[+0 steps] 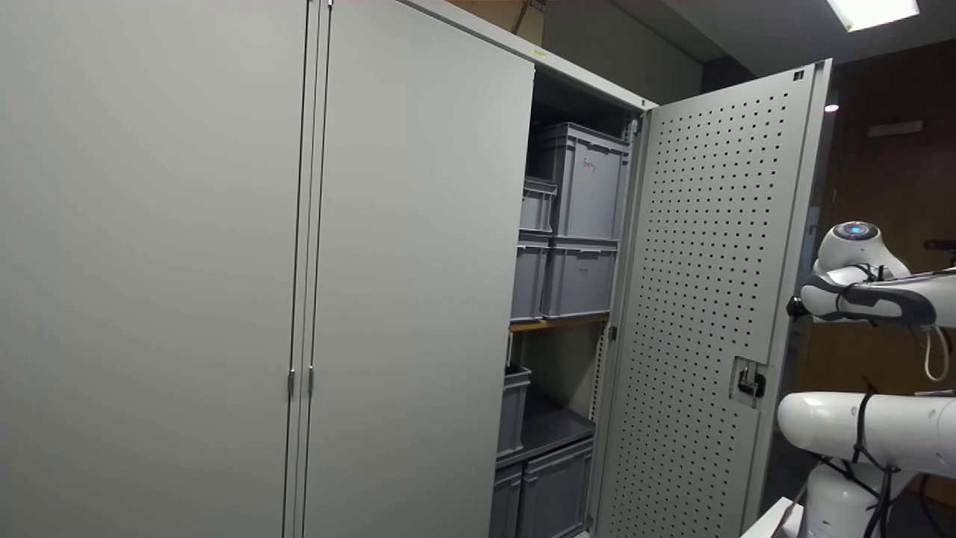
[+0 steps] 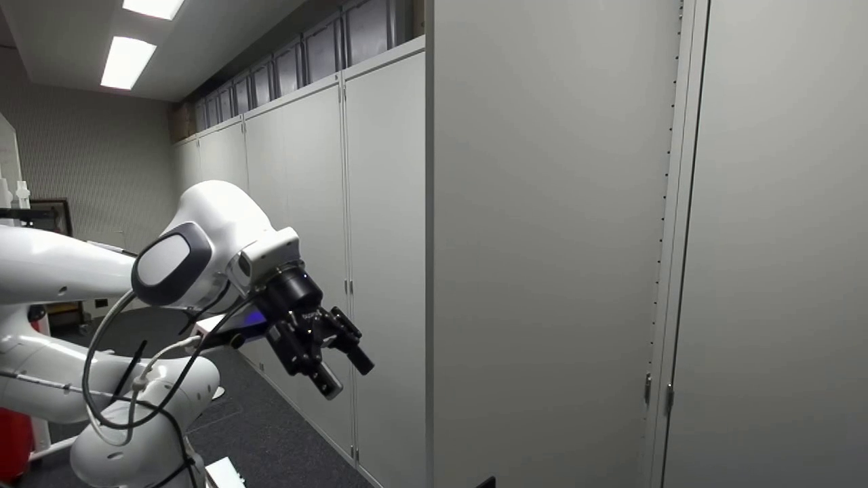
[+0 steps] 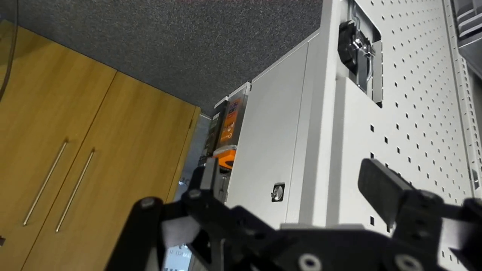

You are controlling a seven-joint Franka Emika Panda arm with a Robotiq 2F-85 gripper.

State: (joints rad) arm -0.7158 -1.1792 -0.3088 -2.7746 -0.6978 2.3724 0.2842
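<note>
Presently I have the claw spread wide apart low in the wrist view, the perforated cabinet door standing open across the right side, its latch at upper right.

Both exterior views face tall grey metal cabinet doors from nearby, sharing the white jointed robot arm; the wrist view looks down past a near, perforated grey metal door.
</note>
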